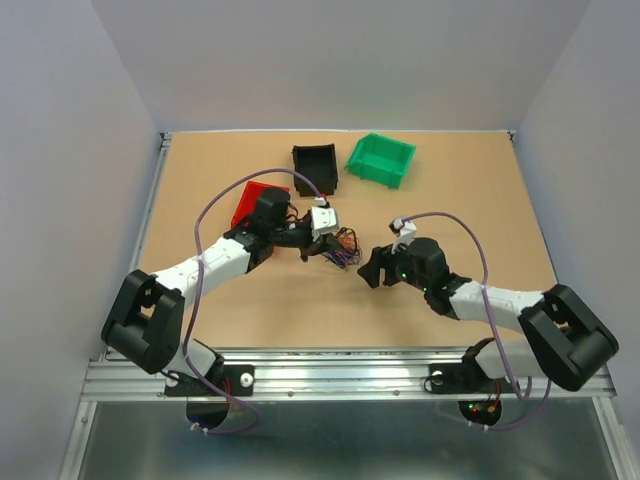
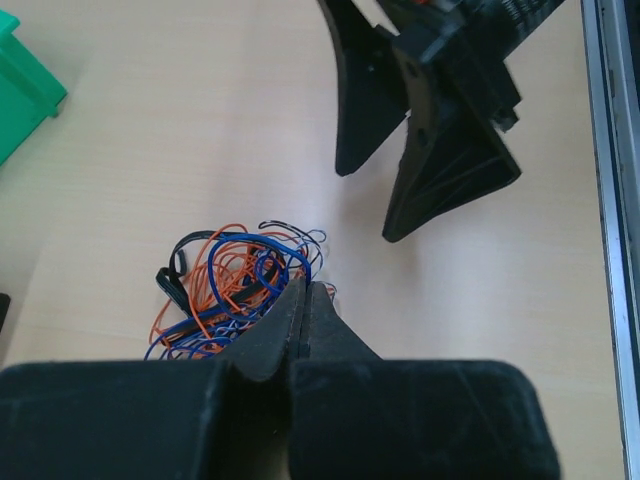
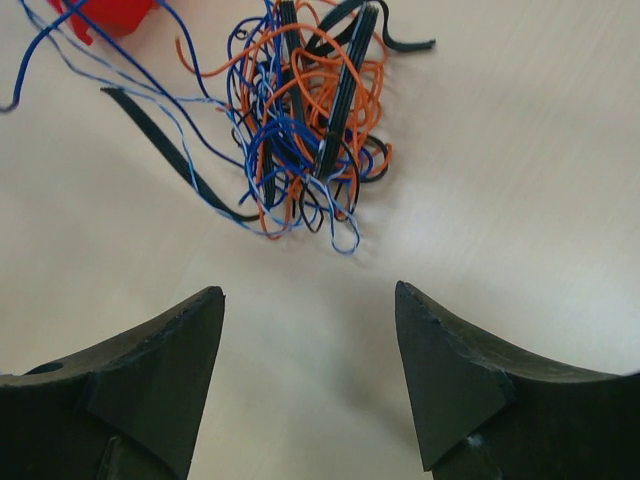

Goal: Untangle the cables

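The cables [image 3: 300, 130] lie in one knotted clump mid-table with nothing separated yet, the left gripper [image 2: 305, 295] pressed shut well above it and the right gripper [image 3: 308, 293] gaping empty, the clump at its twelve o'clock.

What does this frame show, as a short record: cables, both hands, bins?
cables: tangle of thin orange, blue and black wires on the tan table
left hand: shut, tips well above the tangle; grip on strands unclear
right hand: open, facing the tangle, not touching
bins: red plastic bin, black plastic bin, green plastic bin, beyond the tangle
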{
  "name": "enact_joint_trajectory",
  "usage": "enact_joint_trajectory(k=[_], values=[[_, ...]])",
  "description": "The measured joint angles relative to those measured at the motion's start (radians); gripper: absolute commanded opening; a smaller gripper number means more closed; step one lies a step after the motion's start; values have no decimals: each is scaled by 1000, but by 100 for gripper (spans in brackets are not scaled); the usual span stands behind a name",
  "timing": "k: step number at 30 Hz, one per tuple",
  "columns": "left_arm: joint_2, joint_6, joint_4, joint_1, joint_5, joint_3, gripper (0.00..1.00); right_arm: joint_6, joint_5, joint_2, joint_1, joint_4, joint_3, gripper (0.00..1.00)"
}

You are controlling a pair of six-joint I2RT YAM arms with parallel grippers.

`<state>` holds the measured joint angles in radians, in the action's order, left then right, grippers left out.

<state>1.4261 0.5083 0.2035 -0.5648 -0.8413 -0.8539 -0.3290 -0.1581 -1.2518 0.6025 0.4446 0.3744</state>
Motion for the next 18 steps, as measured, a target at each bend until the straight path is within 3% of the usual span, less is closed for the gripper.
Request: enact_joint_trajectory(k=[6, 11, 13, 16, 18], values=[[0, 31, -27, -4, -18, 0, 0, 1, 9, -153, 0, 162, 48, 79], [0, 49, -41, -4, -21, 0, 0, 1, 24, -282, 0, 237, 125, 72], [0, 58, -46, -4, -23, 0, 0, 0, 24, -324, 0, 259, 156, 64], [0, 69, -48, -4, -21, 0, 4, -5, 23, -389, 0, 287, 199, 32], [-3, 69, -47, -4, -18, 0, 19, -1, 22, -412, 0, 298, 208, 25]])
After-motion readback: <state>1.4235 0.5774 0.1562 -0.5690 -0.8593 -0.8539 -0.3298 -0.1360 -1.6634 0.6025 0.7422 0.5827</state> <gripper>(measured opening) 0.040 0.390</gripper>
